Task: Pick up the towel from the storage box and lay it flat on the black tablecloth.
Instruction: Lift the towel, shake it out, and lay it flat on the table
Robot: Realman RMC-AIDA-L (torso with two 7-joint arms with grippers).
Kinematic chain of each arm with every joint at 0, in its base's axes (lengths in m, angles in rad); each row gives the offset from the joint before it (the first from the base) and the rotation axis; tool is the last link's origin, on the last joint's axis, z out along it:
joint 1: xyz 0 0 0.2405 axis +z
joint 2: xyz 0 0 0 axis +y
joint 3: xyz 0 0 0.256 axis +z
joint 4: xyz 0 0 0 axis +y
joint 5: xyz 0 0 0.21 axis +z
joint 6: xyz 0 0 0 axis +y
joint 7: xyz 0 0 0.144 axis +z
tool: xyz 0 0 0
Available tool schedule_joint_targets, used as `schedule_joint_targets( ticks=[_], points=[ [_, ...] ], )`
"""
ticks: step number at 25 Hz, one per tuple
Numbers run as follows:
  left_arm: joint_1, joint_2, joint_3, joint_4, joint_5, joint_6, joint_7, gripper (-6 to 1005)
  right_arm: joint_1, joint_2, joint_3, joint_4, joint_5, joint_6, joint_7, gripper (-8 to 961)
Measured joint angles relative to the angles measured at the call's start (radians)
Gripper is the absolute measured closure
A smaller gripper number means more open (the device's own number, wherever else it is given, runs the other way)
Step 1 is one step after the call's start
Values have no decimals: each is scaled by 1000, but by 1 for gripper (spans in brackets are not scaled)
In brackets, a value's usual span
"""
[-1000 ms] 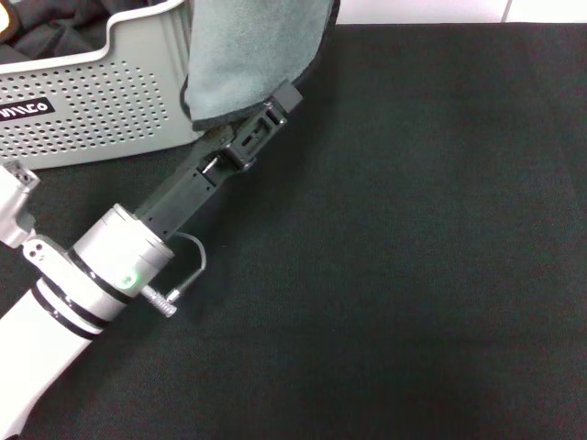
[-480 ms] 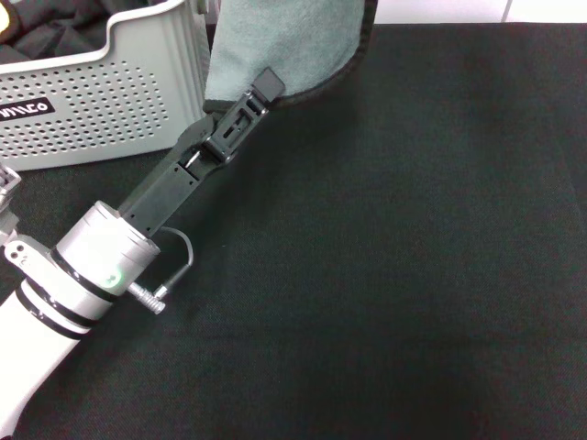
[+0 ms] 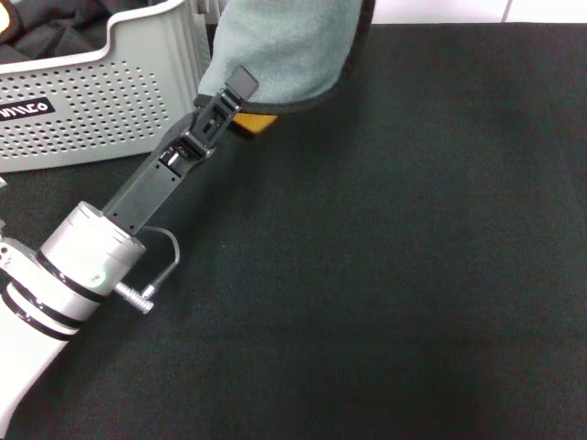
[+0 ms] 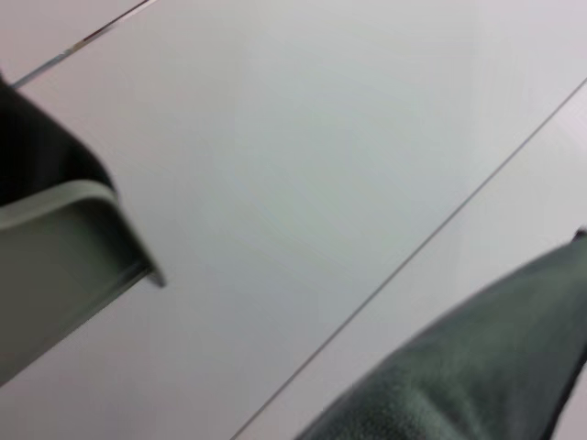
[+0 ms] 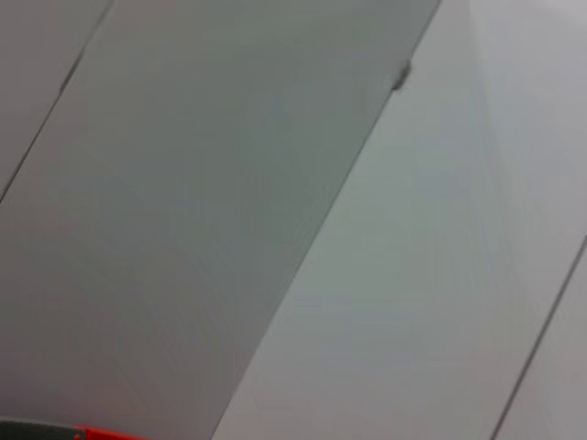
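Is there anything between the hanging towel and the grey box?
No. In the head view the towel held by the left end effector hangs right beside the storage box, nothing visible between.

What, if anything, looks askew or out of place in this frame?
Nothing looks damaged or spilled. The towel hangs bunched from the left gripper beside the storage box, grey-green side out with an orange fold showing beneath, above the black tablecloth and not yet laid flat. The right gripper is not in view.
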State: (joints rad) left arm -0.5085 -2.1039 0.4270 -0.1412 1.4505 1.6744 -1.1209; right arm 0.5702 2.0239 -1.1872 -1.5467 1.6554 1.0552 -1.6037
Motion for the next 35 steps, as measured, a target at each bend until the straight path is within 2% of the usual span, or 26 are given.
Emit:
schedule_joint_targets(
  ticks=[5, 10, 17, 22, 24, 31, 35],
  points=[
    [6, -1, 7, 18, 7, 75, -25, 749, -75, 1, -19, 26, 22, -1, 17, 931],
    [7, 1, 10, 18, 10, 139, -78, 965, -152, 0, -40, 68, 16, -31, 87, 931],
    [6, -2, 13, 16, 35, 156, -103, 989, -174, -7, -40, 234, 1, 69, 100, 931],
    [2, -2, 7, 13, 31, 181, -120, 991, -184, -6, -44, 299, -121, 140, 130, 770],
    [-1, -2, 2, 14, 27, 203, -129, 991, -193, -5, -46, 316, -175, 161, 128, 546],
    [8, -2, -49, 18, 21, 236, -171, 990, -239, -6, -59, 320, -390, 202, 108, 348],
    [13, -4, -53, 15, 16, 226, -168, 990, -291, 1, -179, 289, -392, 204, 25, 351]
  ],
)
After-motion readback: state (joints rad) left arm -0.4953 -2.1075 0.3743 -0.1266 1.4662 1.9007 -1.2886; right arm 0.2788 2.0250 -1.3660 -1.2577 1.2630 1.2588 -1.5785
